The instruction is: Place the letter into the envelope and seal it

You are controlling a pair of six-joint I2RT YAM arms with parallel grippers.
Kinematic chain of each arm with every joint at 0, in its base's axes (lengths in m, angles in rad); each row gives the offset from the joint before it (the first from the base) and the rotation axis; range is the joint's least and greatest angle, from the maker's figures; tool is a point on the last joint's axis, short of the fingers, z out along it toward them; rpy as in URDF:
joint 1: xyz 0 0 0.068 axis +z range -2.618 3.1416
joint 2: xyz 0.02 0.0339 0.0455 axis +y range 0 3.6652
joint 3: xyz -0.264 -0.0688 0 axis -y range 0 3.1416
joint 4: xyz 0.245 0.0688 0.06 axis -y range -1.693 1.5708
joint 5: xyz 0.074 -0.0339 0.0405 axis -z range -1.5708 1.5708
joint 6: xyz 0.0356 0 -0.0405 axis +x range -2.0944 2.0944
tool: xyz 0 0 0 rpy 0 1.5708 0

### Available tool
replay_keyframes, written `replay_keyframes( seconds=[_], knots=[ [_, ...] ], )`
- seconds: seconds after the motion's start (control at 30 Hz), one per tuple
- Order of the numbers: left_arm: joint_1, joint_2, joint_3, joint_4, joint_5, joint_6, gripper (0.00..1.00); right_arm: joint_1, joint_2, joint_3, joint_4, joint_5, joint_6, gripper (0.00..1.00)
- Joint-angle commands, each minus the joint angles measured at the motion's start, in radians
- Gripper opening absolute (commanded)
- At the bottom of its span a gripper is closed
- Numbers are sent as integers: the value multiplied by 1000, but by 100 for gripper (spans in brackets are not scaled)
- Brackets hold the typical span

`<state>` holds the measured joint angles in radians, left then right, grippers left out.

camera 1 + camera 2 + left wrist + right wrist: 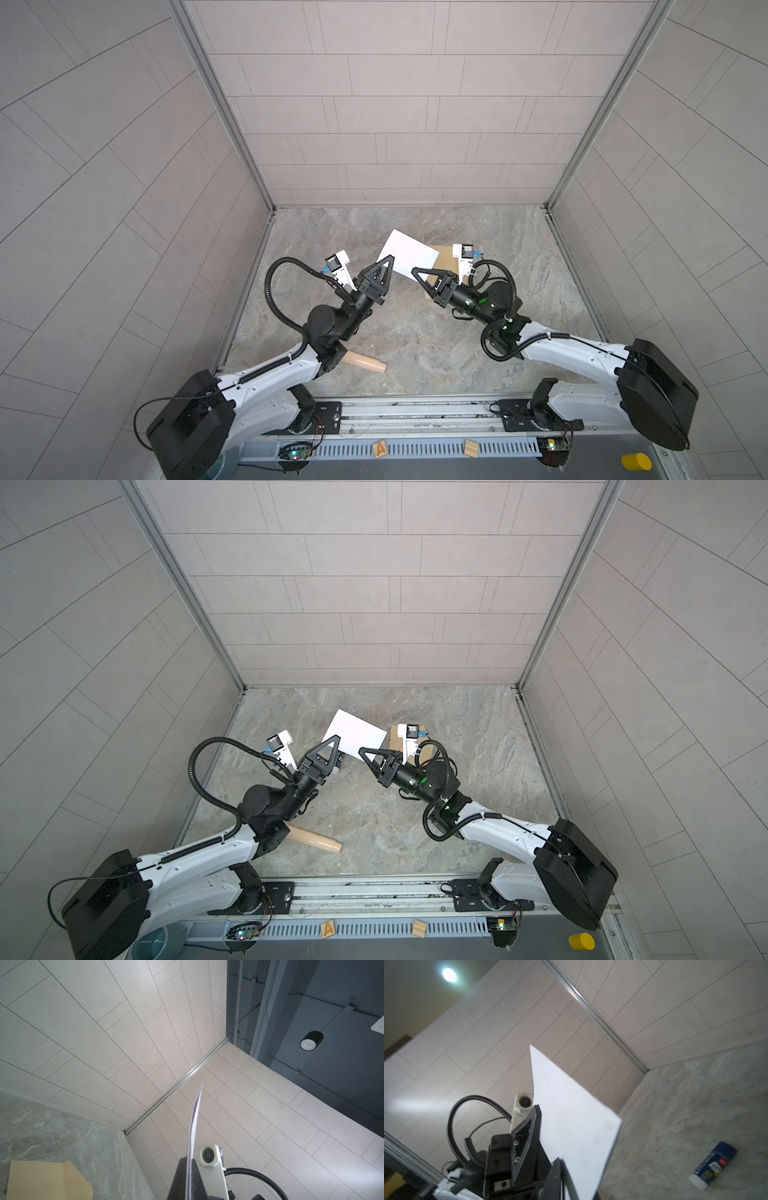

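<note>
L gripper [387,262] was clamped on the letter [409,254] at its near-left corner. R gripper [415,272] was clamped on the near edge of the same sheet. The letter was held clear of the tabletop [419,353] between both arms, blank white side up in both top views. The envelope [41,1180] lay flat on the tabletop w/ flap folded out, beneath the letter's right end, partly hidden by the R arm.

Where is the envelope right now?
In both top views the envelope lies flat on the table, right of centre, partly hidden beneath the raised letter and the right tool.
</note>
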<state>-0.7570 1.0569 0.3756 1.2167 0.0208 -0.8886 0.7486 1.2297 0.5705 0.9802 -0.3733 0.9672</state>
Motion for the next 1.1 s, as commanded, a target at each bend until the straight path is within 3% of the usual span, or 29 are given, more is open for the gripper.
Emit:
replay_keyframes(
  seconds=[0.0, 0.07, 0.13, 0.23, 0.33, 0.43, 0.6, 0.83, 0.97, 1.07],
  knots=[
    [15, -1, -4, 58, 49, 29, 21, -16, -36, 43, -47, -62, -55, 0],
    [37, -17, -14, 37, 87, 54, 47, -34, -70, 83, -152, -101, -137, 0],
    [69, -52, -23, 8, 148, 117, 65, -58, -118, 110, -284, -144, -247, 0],
    [127, -158, -8, -192, 242, 245, 78, -79, -200, 206, -673, -190, -541, 0],
    [140, -305, 113, -694, 255, 495, 86, -80, -236, 340, -1112, -146, -895, 0],
    [140, -349, 252, -1070, 267, 727, 88, -80, -222, 440, -1399, -97, -1130, 0],
    [140, -327, 369, -1275, 439, 942, 88, -79, -160, 567, -1662, -55, -1352, 0],
    [139, -287, 479, -1498, 633, 1209, 87, -78, -133, 627, -1766, -143, -1458, 0],
    [130, -210, 501, -1502, 746, 1238, 82, -63, -126, 627, -1778, -182, -1483, 0],
    [111, -158, 524, -1484, 763, 1227, 79, -51, -121, 631, -1792, -175, -1498, 0]
  ],
)
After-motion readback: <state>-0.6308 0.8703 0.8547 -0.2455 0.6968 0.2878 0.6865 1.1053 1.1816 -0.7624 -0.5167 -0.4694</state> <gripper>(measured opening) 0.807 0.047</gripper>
